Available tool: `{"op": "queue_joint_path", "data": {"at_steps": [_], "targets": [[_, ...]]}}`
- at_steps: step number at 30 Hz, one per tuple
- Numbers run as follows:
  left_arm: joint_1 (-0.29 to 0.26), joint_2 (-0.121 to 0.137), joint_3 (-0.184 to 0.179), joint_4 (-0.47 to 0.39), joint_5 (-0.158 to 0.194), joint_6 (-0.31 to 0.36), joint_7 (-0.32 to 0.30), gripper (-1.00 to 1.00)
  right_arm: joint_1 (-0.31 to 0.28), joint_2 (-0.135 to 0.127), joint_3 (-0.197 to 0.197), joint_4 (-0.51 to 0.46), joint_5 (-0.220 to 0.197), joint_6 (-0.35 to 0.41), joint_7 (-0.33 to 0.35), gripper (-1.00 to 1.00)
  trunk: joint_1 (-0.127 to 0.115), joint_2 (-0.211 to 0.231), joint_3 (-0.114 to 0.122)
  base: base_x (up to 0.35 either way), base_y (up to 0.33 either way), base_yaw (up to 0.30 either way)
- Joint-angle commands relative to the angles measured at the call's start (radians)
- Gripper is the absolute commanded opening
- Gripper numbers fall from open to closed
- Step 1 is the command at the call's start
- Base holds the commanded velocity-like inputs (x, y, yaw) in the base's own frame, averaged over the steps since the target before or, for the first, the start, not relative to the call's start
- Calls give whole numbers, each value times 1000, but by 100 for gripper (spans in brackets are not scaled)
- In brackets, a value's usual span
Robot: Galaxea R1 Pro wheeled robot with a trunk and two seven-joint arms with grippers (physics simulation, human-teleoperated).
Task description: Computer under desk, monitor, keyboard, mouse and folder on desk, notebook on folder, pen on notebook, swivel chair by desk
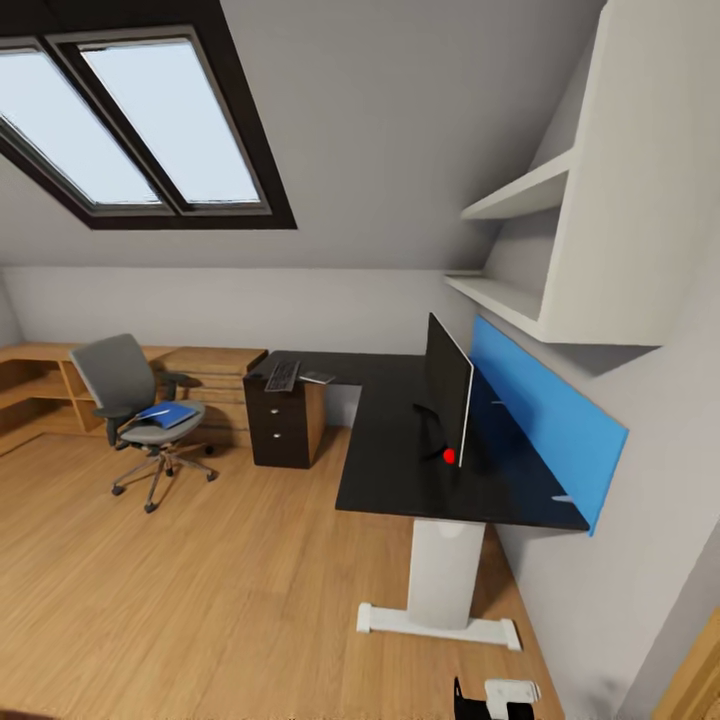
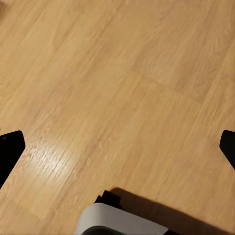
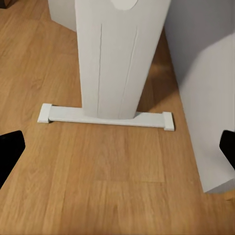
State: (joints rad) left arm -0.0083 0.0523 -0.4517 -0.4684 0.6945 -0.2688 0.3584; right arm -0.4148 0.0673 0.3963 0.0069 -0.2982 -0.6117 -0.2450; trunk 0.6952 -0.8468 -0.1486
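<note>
The folder [image 1: 167, 414] is lying flat on the seat of the swivel chair [image 1: 130, 395], which is standing on the wooden floor [image 1: 200, 600] well apart from the long arm of the desk [image 1: 400, 455], off to the robot's left and far ahead. Its long axis is running roughly across the seat, tilted a little. The keyboard [image 1: 283, 376] and a thin grey notebook [image 1: 318, 377] are sitting on the far desk wing above the drawers, and the monitor [image 1: 447, 400] is standing upright on the near wing. Both hands are hanging low with fingers spread wide and holding nothing: the left gripper [image 2: 117, 147] over bare floor, the right gripper [image 3: 117, 147] facing the desk's white leg [image 3: 117, 54]. By my judgement the left arm is the nearer to the chair, though the base needs to be driving closer first.
</note>
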Motion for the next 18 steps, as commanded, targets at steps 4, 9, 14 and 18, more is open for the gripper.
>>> {"op": "queue_joint_path", "data": {"at_steps": [4, 9, 14, 18], "targets": [[-1, 1, -9, 3, 9, -5, 6, 100, -1, 1, 9, 1, -5, -2, -5, 100, 0, -1, -8, 89, 68, -64], [-1, 0, -11, 22, 8, -5, 4, 100, -1, 2, 9, 1, -5, -1, -5, 100, 0, -1, -16, 232, 197, -65], [-1, 0, -12, 26, 8, -6, 4, 100, -1, 2, 10, 1, -5, 0, -4, 100, 0, -1, -24, 256, 224, -65], [-1, 0, -12, 27, 8, -6, 4, 100, -1, 2, 10, 2, -5, 1, -4, 100, 0, -1, -30, 261, 230, -65]]}}
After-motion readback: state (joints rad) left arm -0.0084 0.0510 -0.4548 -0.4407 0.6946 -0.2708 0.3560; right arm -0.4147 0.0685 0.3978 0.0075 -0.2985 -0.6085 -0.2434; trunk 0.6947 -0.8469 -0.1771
